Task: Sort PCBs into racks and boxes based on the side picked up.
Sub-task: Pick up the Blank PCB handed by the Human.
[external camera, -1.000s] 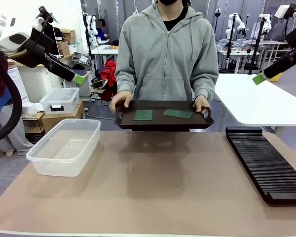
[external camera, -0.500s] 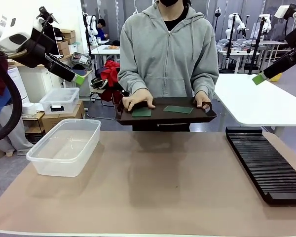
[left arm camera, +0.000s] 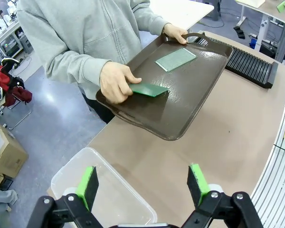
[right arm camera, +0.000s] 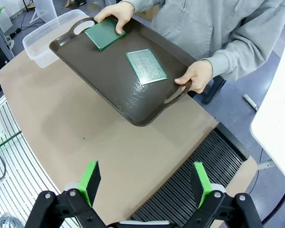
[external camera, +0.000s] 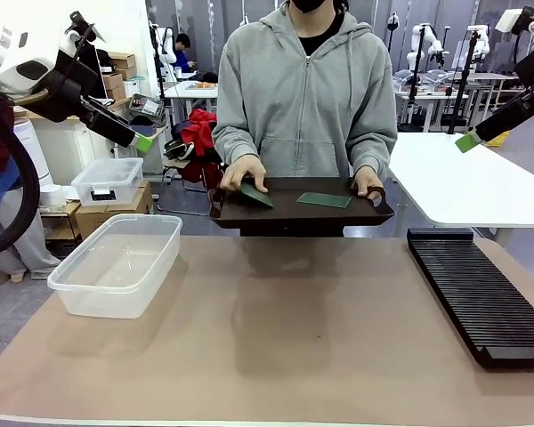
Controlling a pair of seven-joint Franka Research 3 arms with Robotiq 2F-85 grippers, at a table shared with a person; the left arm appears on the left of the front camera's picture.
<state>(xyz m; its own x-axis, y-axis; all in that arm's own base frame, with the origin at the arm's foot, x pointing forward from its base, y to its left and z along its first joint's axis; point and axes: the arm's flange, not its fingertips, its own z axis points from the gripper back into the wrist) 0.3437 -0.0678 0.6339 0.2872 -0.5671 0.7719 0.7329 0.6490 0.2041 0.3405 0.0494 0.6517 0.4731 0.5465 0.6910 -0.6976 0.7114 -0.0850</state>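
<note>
Green circuit boards lie on a dark brown handled tray (external camera: pixel 298 218) that a person in a grey hoodie holds at the far edge of the table (external camera: pixel 276 356). In the front view the dark board (external camera: pixel 257 195) sits tilted at the tray's left end, one edge raised under the fingers of the person's nearer-left hand (external camera: pixel 243 172). The paler board (external camera: pixel 324 200) lies flat towards the right end, near the other hand (external camera: pixel 367 183), which grips the tray's handle. The clear tub (external camera: pixel 89 298) stands on the table's left side and the black rack (external camera: pixel 481 298) along its right side. The left pincer (external camera: pixel 142 141) hangs high at the left and the right pincer (external camera: pixel 467 140) high at the right, both well apart from the tray.

From the left wrist, the left pincer's green pads stand spread wide with nothing between them. Below lie the tub's corner and bare table; beyond, the hand pinches the dark board's edge.

From the right wrist, the right pincer's jaws also gape fully and hold nothing, above the rack's near end. The two boards lie apart on the tray, fingers resting on the dark one.
</note>
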